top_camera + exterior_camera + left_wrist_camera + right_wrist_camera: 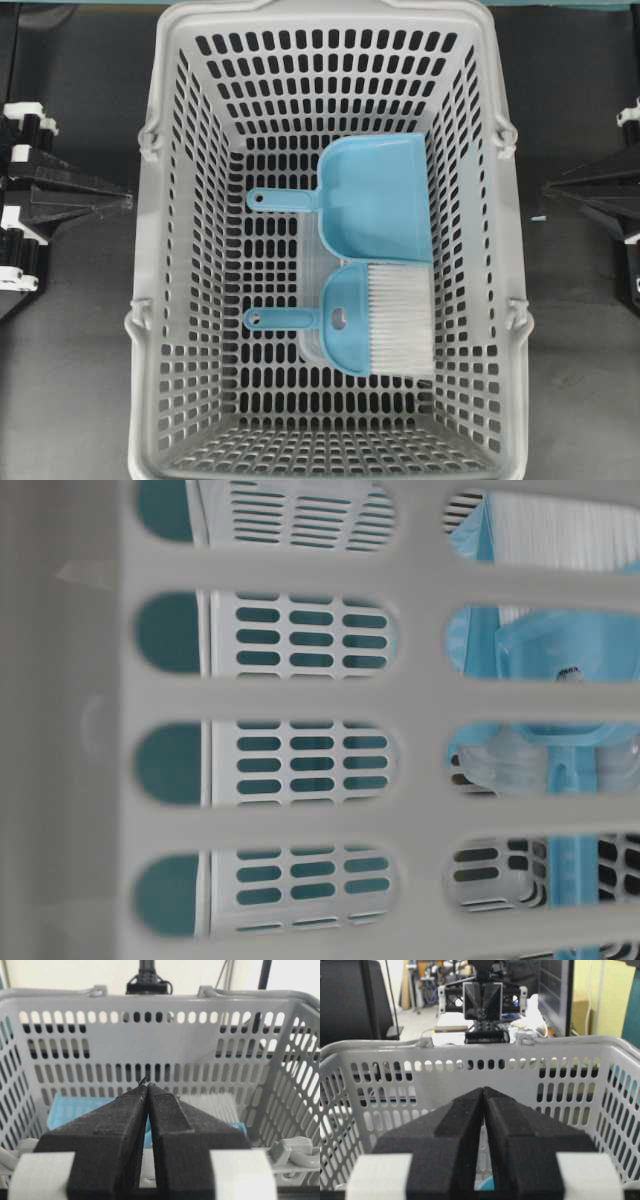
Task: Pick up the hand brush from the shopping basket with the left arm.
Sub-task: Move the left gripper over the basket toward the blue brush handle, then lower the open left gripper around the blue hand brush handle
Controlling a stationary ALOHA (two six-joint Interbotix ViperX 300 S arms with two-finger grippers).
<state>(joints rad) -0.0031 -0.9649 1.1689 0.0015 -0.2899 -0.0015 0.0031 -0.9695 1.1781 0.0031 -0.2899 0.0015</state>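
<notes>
The hand brush (372, 320) lies flat on the floor of the shopping basket (170, 300), right of centre, with its slim handle pointing left and its white bristles to the right. Its bristles also show in the left wrist view (215, 1102). My left gripper (125, 200) is outside the basket's left wall, shut and empty; in its own view the fingertips (147, 1083) meet in front of the basket. My right gripper (548, 190) is outside the right wall, also shut and empty (484, 1089).
A light blue dustpan (378, 198) lies just behind the brush, handle to the left, and shows in the left wrist view (75, 1110). A clear plastic piece (312, 290) lies under the brush. The basket wall (300, 700) fills the table-level view.
</notes>
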